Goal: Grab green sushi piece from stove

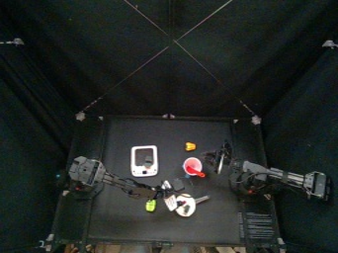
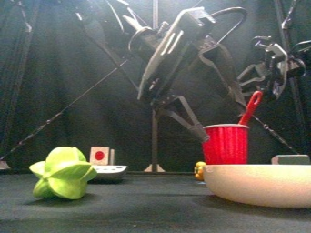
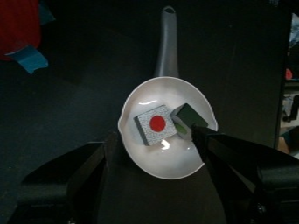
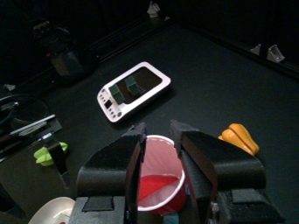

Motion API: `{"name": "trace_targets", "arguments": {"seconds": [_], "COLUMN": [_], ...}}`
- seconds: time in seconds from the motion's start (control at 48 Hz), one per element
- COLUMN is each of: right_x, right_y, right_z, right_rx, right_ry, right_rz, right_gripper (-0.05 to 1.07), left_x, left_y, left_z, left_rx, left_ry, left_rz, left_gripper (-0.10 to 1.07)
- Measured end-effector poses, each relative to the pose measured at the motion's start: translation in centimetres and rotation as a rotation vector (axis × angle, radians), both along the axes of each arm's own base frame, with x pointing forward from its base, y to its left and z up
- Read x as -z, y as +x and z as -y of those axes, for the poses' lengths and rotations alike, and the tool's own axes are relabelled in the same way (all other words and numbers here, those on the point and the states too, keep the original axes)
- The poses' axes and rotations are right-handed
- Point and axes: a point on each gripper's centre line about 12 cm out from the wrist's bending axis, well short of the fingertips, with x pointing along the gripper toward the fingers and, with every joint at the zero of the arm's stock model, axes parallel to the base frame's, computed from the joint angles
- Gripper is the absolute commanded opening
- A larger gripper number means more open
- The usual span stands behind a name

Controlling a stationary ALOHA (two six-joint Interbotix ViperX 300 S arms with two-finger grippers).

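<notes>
The green star-shaped fruit (image 1: 152, 206) lies on the table near the front left, off the stove; it is near and large in the front view (image 2: 64, 173) and small in the right wrist view (image 4: 47, 155). The white stove (image 1: 145, 157) lies flat further back, dark green pieces on its top (image 4: 132, 90). My left gripper (image 3: 163, 144) hangs open over a white long-handled pan (image 3: 163, 105) that holds a white cube with a red dot (image 3: 155, 125) and a dark green cube (image 3: 190, 115). My right gripper (image 4: 162, 162) is open just over the red cup (image 4: 158, 179).
The red cup (image 2: 225, 144) holds a red stick (image 2: 252, 105). A small orange piece (image 1: 191, 146) lies behind it. The white pan sits at the front right, right of the green fruit. Black curtains ring the table.
</notes>
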Motion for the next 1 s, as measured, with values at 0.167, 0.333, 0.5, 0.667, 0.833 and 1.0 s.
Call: {"name": "trace_targets", "arguments": {"seconds": [0.167,0.333,0.5,0.667,0.833,1.0], "right_x": [0.1,0.0,0.1,0.1,0.2,0.3], "right_y": [0.0,0.0,0.0,-0.1,0.0,-0.1], "right_z": [0.0,0.0,0.0,0.0,0.0,0.0], "right_rx": [0.0,0.0,0.0,0.001,0.002,0.004], "right_ry": [0.001,0.0,0.001,0.001,0.004,0.004], "right_rz": [-0.001,0.0,-0.001,-0.003,-0.01,-0.014], "right_gripper": [0.71,0.71,0.71,0.71,0.71,0.71], "left_x": [-1.7,-3.7,-4.3,-4.3,-3.8,-2.9], "left_y": [-1.5,-4.3,-7.0,-9.6,-11.9,-14.1], "left_z": [-1.1,-3.1,-6.3,-9.8,-13.2,-16.4], "left_rx": [-0.051,-0.15,-0.296,-0.432,-0.528,-0.632], "left_ry": [0.052,0.105,0.139,0.147,0.143,0.116], "left_rz": [-0.046,-0.124,-0.217,-0.282,-0.326,-0.364], "left_gripper": [1.0,1.0,1.0,1.0,1.0,1.0]}}
